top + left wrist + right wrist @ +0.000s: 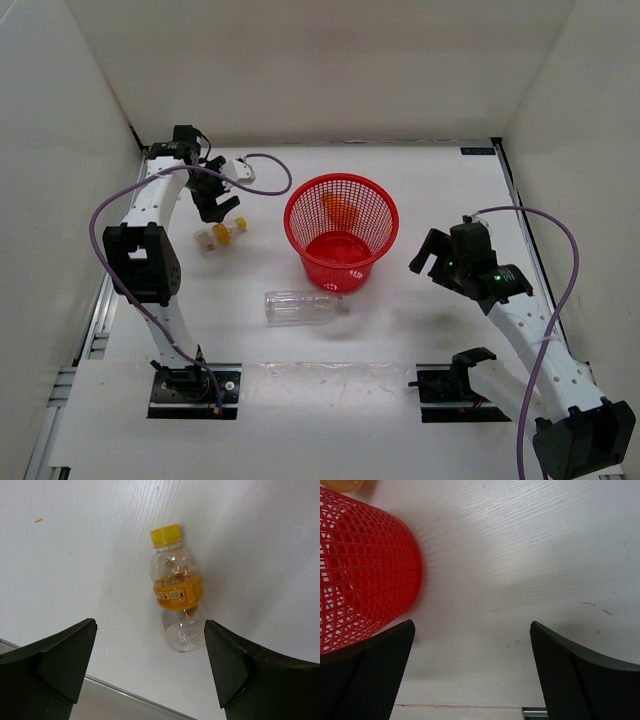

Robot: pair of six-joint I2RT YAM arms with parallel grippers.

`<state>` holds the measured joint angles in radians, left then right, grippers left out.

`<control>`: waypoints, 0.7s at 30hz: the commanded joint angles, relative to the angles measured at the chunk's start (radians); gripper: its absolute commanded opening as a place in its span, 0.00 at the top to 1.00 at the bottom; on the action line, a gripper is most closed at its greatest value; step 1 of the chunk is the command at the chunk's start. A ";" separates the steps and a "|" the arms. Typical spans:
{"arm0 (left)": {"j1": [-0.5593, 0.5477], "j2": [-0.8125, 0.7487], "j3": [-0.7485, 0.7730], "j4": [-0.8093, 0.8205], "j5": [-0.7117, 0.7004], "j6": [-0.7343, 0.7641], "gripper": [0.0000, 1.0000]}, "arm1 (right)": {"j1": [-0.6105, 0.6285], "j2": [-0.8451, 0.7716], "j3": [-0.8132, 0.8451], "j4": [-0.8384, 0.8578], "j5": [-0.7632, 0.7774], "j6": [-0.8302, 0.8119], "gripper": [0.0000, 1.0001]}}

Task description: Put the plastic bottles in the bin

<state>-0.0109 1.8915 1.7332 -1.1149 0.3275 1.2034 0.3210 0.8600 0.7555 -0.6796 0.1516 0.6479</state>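
Plain white tabletop (440, 190), faint wood-grain texture up close, couple of tiny dark scuffs (595, 605) here and there. Four loose things sitting on it, one an orange item behind the basket. Far left: small stubby bottle (176, 592), on its side, yellow cap, orange label band, mostly see-through. Closer to the front, about mid-table: long clear bottle (305, 307), also flat on its side. Just behind that one: round red mesh basket (297, 240), standing upright on its solid base. Along the near edge, two black arm base plates (190, 385), side by side and well apart.
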 commanded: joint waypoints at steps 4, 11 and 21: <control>0.006 0.055 0.057 -0.083 0.033 -0.036 0.01 | 0.000 -0.027 0.002 0.008 0.000 -0.005 0.01; 0.025 0.149 0.061 -0.117 0.065 -0.114 0.01 | 0.000 -0.036 -0.007 0.008 0.000 0.004 0.01; 0.051 0.149 -0.087 0.013 0.016 -0.166 0.01 | 0.000 -0.055 -0.007 -0.001 0.009 0.004 0.01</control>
<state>0.0399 2.0846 1.6932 -1.1698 0.3565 1.0634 0.3210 0.8162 0.7547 -0.6811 0.1513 0.6483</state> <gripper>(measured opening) 0.994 0.989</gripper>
